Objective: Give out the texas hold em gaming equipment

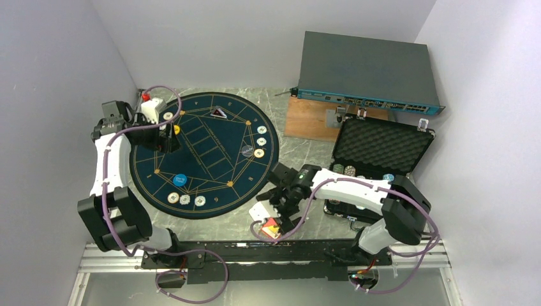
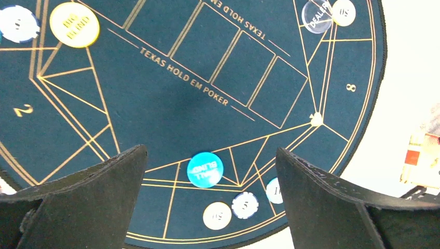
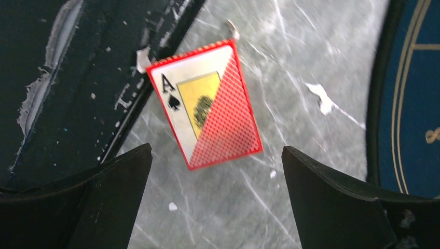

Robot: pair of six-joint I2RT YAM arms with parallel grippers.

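Right hand (image 3: 216, 148) has its fingers wide apart with nothing between them, poised over the playing cards (image 3: 205, 104): red-bordered, ace of spades showing; single card or pack, cannot tell. Cards lie flat on the grey bench (image 3: 290, 62), toward 12 o'clock from the fingertips in the wrist view and roughly centred in the gap. Long axis runs 11 to 5 o'clock, so skewed to the closing line. Judgement: a wrist turn is wanted before closing across the short sides. From above, the cards sit just off the mat (image 1: 210, 137) rim at its 5 o'clock, right arm clearly nearer. Left hand (image 2: 210, 150) likewise spread and empty, hovering over the mat's 9 o'clock side near the yellow disc (image 2: 74, 24). On the mat: blue disc (image 2: 205, 169) with three poker chips (image 2: 217, 215) at 6 o'clock, three more at 3 o'clock. Case (image 1: 383, 143), off at 3 o'clock, stands open with a few chips in its tray.
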